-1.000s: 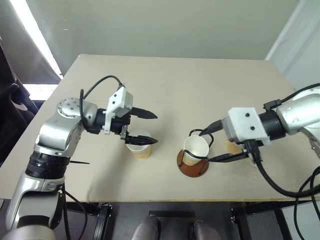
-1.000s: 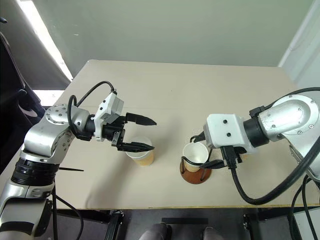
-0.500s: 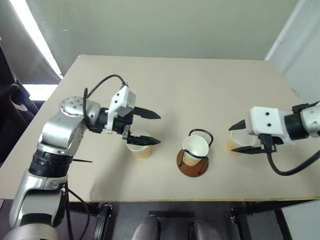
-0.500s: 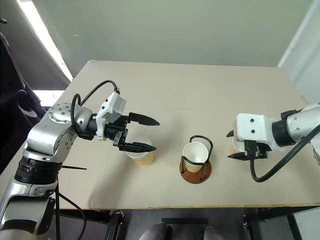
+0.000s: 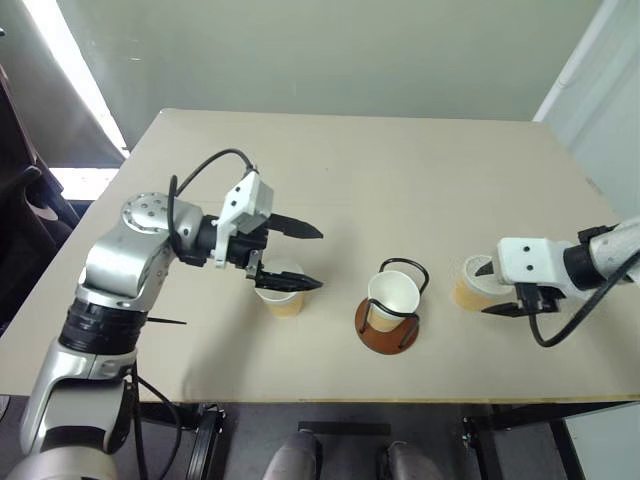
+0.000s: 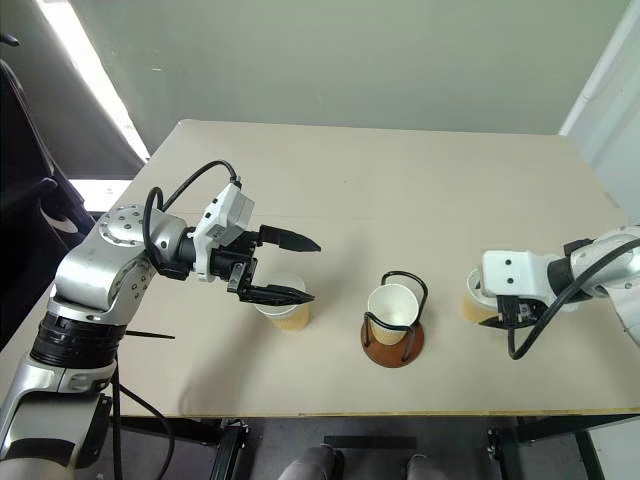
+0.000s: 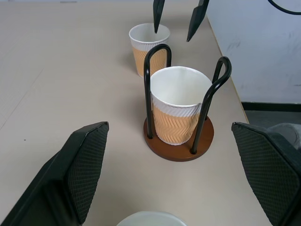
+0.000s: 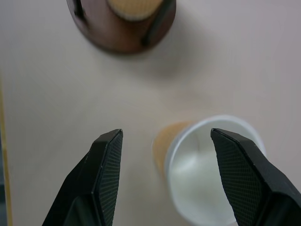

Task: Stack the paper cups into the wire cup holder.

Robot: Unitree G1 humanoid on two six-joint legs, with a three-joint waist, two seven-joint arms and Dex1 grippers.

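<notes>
One paper cup (image 5: 392,296) stands in the wire cup holder (image 5: 386,322) near the table's (image 5: 400,170) front edge; a second cup (image 5: 282,290) sits toward the left – the left gripper (image 5: 311,258) hangs spread above it; a third cup (image 5: 470,283) stands toward the right edge, the right gripper (image 8: 164,155) open over it, not touching

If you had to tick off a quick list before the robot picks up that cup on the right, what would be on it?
1. Right gripper open: ok, jaws apart.
2. Right gripper lined up with right cup: not ok, one finger is over its mouth, the other beside it.
3. Right cup upright: ok.
4. Holder upright, one cup seated inside: ok.
5. Left gripper out of the way: ok, open over the left cup.
6. Gripper low enough to grasp: cannot tell.
</notes>
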